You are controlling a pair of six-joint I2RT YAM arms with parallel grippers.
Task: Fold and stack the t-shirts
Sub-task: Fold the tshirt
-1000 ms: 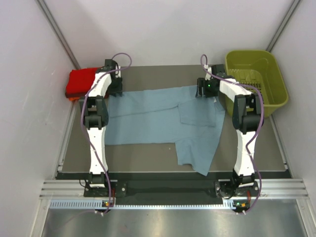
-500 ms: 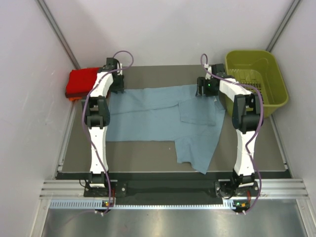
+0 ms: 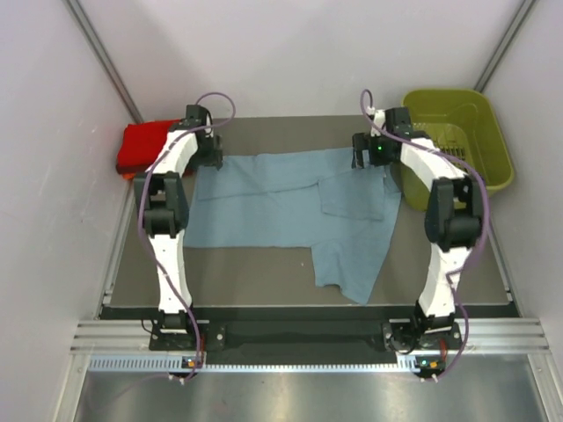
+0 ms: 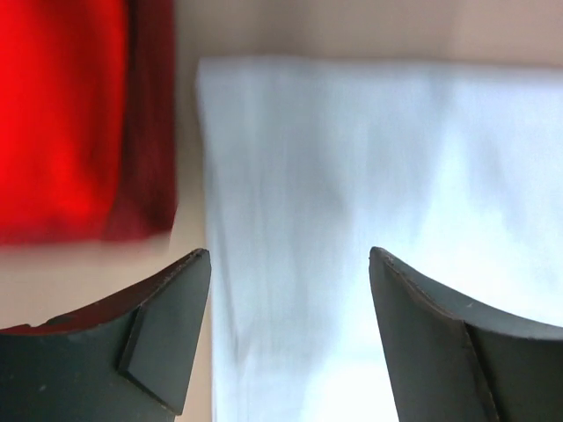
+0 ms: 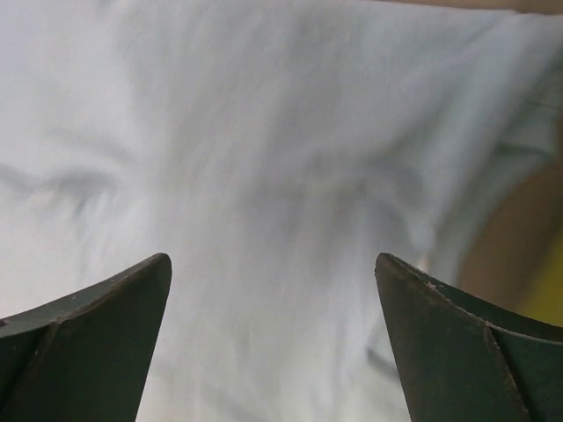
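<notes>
Since a second ago both my elbows have swung outward and my right wrist has drawn a little toward the far side, while the cloth has hardly shifted. Nearest my bases, the dark table (image 3: pixel 255 268) lies bare on the left. On the right, one part of the grey-blue t-shirt (image 3: pixel 281 198) reaches down toward the near edge and ends in a slanted corner. Beyond that, the shirt's body spreads flat across the middle of the table, with a squarish fold of its own cloth lying on its right half. At its far edge both my claws hang above it. My left gripper (image 4: pixel 288 253) is spread wide with nothing between the fingers. One tip is over the strip of table just beside the shirt's left border and the other is over the cloth itself. My right gripper (image 5: pixel 273 257) is likewise wide and holding nothing, poised over the wrinkled cloth near the shirt's far right corner. I cannot tell whether either claw touches the fabric. Farther left, in the far corner, sits the folded bright red t-shirt (image 4: pixel 62 114) with a dark red t-shirt (image 4: pixel 149 114) showing along its side, close to the blue shirt but apart from it. In the far right corner stands the olive-green basket (image 3: pixel 495 134).
</notes>
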